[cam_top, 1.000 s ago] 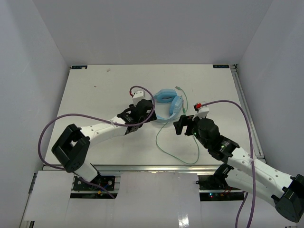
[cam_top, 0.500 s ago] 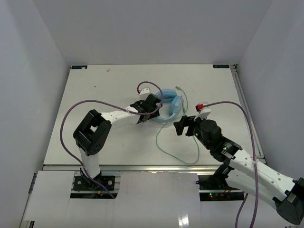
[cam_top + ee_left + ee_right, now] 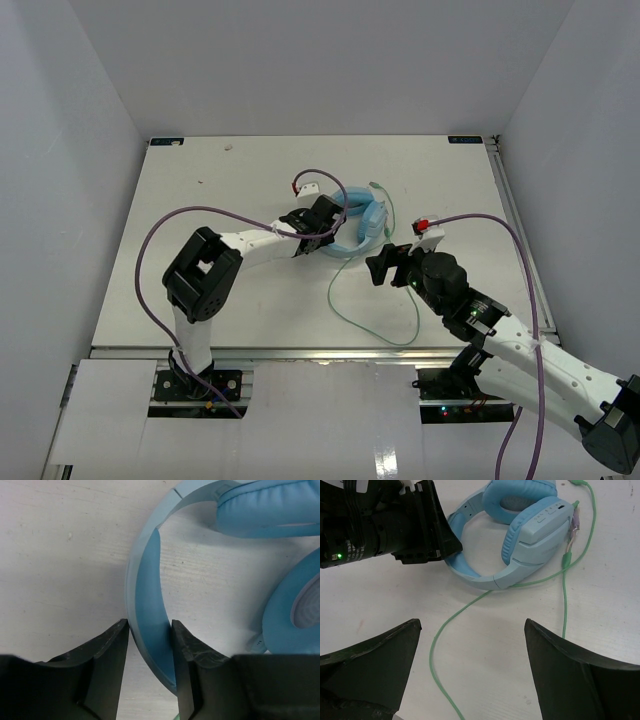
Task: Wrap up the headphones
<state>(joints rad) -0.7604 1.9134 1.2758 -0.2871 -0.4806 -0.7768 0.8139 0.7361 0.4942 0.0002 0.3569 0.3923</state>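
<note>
The light blue headphones (image 3: pixel 357 222) lie on the white table, earcups to the right, headband curving left. My left gripper (image 3: pixel 327 223) has its jaws on either side of the headband (image 3: pixel 149 600), both pads closing on it. In the left wrist view the gripper (image 3: pixel 150 630) shows with two earcups (image 3: pixel 265 505) at the right. The thin pale-green cord (image 3: pixel 345 312) loops from the headphones toward the table's near edge. My right gripper (image 3: pixel 386 264) is open and empty just near of the headphones (image 3: pixel 530 525), above the cord (image 3: pixel 440 630). The left gripper (image 3: pixel 420 525) also shows in the right wrist view.
Thick purple robot cables (image 3: pixel 170 225) arc over both arms. The cord's plug end (image 3: pixel 375 186) lies just beyond the earcups. Grey walls enclose the table (image 3: pixel 200 170) on three sides; a metal rail (image 3: pixel 300 352) runs along its near edge.
My left arm has lowered its gripper right onto the headband, which is now between the fingers. My right arm has barely moved.
</note>
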